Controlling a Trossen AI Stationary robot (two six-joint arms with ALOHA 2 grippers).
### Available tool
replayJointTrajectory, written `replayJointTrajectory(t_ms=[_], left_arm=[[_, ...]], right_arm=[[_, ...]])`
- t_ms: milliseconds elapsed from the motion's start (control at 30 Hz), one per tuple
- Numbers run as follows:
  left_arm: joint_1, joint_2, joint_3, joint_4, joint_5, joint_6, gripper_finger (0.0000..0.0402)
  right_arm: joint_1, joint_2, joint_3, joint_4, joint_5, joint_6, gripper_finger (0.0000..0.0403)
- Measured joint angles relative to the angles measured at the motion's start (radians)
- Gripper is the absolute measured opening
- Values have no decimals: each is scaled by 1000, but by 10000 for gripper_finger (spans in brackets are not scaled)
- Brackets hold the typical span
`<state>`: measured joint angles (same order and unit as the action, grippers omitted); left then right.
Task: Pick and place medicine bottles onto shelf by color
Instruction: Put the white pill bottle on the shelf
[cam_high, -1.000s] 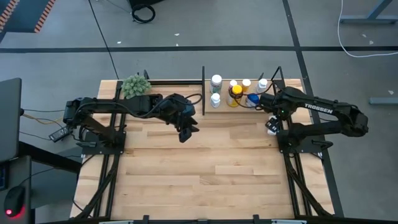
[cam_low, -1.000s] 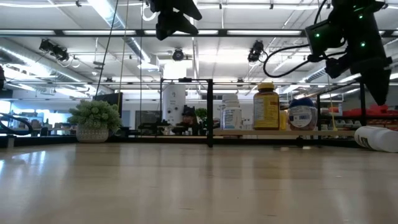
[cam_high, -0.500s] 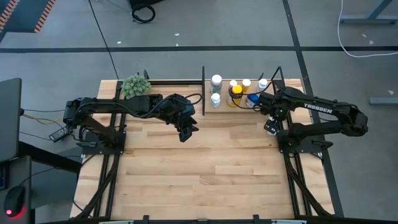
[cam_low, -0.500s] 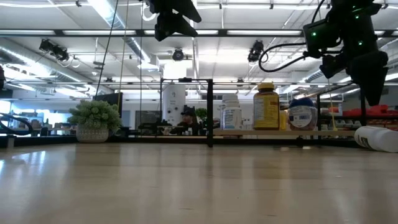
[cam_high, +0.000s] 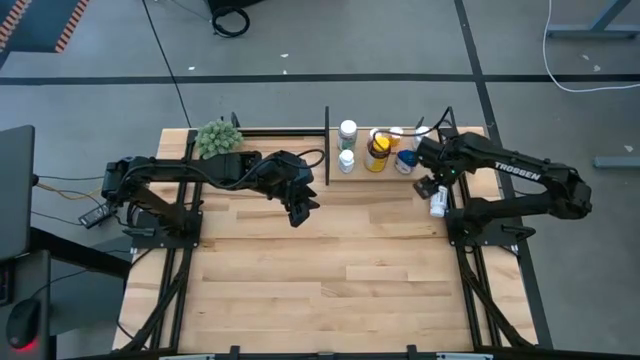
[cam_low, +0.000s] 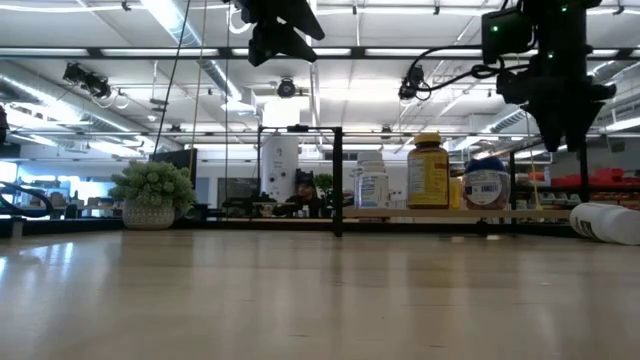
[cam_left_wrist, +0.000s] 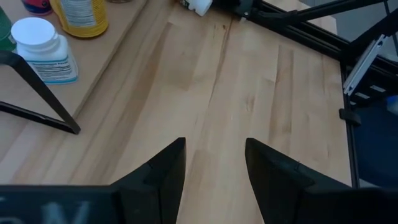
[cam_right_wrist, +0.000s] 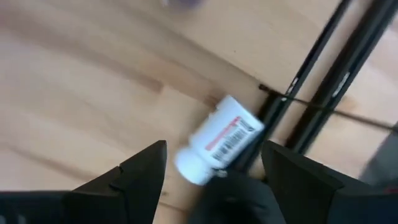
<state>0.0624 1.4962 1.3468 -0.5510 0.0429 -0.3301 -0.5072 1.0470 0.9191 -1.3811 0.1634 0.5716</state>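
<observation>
Several medicine bottles stand on the shelf (cam_high: 362, 172) at the table's far side: white-capped ones (cam_high: 347, 129), a yellow-lidded amber one (cam_high: 378, 150) and a blue-lidded one (cam_high: 405, 160). One white bottle (cam_right_wrist: 217, 140) lies on its side on the table by the right arm's black frame rods, also seen as the lying bottle (cam_high: 438, 203). My right gripper (cam_right_wrist: 214, 165) hangs open above it, pointing down, its fingers on either side and clear of it. My left gripper (cam_high: 300, 211) hovers open over the table's middle, high up, holding nothing.
A green fuzzy plant ball (cam_high: 217, 137) sits at the far left. Black shelf posts (cam_low: 338, 180) and rods frame the shelf. The right arm's base frame (cam_high: 480, 225) stands close to the lying bottle. Bare planks (cam_high: 330, 270) fill the near half of the table.
My right gripper has risen above the lying white bottle, shifted a little toward the table's left and rolled about its own axis, staying open. The bottle has stayed where it lay.
</observation>
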Motion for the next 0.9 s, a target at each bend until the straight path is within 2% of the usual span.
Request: replayJointTrajectory(t_ms=[233,400,567,800,900], left_arm=[[0,0,0,0,-6,-7,172],[-6,0,0,0,-6,-2,172],[-10,0,0,0,-5,32,172],[-10,0,0,0,0,60,172],[-11,0,0,-1,23,60,172]], right_arm=[[77,-37,2,60,-24,309,271],[138,-93,2,54,-62,451,271],[143,-140,-11,65,-52,479,271],[107,-174,-152,29,-98,495,271],[75,-171,-170,125,-103,495,265]])
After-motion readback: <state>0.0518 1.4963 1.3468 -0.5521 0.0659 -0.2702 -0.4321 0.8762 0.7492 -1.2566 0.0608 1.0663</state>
